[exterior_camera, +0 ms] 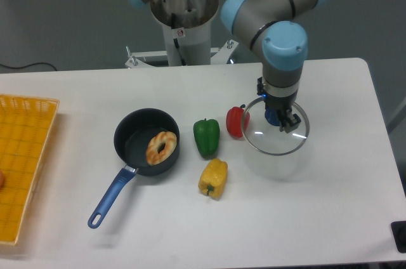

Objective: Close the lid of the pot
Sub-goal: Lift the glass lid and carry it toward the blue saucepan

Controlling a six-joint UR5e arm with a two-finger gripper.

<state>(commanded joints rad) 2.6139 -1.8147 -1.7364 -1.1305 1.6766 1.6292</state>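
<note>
The pot (pixel 141 137), a dark navy saucepan with a long blue handle pointing to the front left, stands open on the white table with a bagel (pixel 161 147) inside. My gripper (pixel 277 118) is shut on the blue knob of the pot lid (pixel 275 126), a clear glass disc with a metal rim. The lid hangs in the air above the table, to the right of the pot, and its left rim overlaps the red pepper (pixel 236 121) in this view.
A green pepper (pixel 207 136) and a yellow pepper (pixel 213 177) lie between the pot and the lid. A yellow basket (pixel 24 155) sits at the table's left edge. The robot base (pixel 184 12) stands behind the table.
</note>
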